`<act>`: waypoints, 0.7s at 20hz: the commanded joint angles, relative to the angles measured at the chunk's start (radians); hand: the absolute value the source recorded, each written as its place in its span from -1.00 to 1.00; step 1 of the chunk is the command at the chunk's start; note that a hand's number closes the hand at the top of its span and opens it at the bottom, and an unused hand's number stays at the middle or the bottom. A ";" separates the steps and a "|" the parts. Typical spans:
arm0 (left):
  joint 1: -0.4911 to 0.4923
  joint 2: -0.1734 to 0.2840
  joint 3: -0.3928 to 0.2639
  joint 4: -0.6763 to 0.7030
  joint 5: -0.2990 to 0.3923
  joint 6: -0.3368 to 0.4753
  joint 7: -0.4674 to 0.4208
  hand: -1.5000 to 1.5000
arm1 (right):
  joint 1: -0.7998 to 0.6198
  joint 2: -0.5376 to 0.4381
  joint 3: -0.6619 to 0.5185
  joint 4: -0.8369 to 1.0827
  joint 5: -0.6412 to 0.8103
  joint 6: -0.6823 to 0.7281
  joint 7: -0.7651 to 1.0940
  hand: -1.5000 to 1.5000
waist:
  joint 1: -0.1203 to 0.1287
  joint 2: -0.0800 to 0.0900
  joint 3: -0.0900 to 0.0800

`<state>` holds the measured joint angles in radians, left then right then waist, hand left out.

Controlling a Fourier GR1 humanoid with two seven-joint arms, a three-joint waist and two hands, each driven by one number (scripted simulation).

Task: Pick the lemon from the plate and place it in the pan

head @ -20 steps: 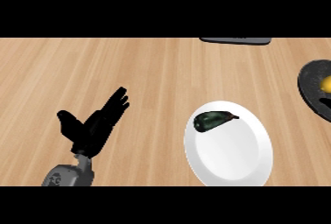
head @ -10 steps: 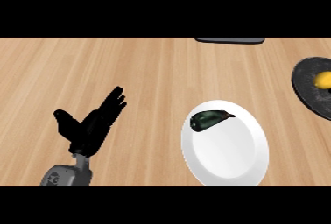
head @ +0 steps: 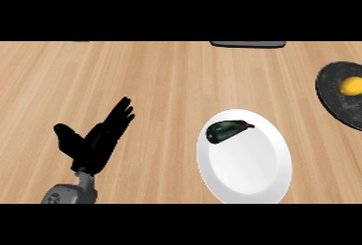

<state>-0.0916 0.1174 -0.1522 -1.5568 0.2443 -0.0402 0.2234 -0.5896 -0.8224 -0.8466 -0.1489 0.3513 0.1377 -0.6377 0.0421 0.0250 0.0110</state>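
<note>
One lemon in pan, no writing

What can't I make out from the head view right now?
- Right hand: not in the head view at all.
- Pan: cut off by the right edge; the lemon already lies in it.
- Dark object at the top: only a strip shows, so it cannot be identified.
- Dark green item on the plate: its type is unclear.
- Left hand: open, resting at lower left.

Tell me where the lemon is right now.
In the head view the lemon lies inside the dark pan at the right edge, above and right of the white plate.
</note>
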 commanded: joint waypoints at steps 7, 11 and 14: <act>0.008 -0.017 -0.011 0.023 -0.028 0.013 -0.010 0.00 | 0.110 -0.055 -0.002 -0.001 -0.024 0.226 -0.092 -1.00 | -0.010 -0.009 -0.003; 0.055 -0.010 -0.016 -0.028 0.002 -0.013 0.002 0.00 | 0.173 -0.073 -0.001 -0.002 -0.021 0.259 -0.139 -1.00 | 0.001 -0.008 0.000; 0.004 0.046 0.060 0.001 0.027 -0.040 0.003 0.00 | 0.178 -0.060 0.010 -0.015 -0.022 0.276 -0.159 -1.00 | -0.011 -0.011 -0.003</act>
<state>-0.0719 0.1218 -0.1394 -1.5595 0.2458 -0.0507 0.2207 -0.4331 -0.8893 -0.8437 -0.1573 0.3298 0.3724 -0.7496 0.0327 0.0159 0.0088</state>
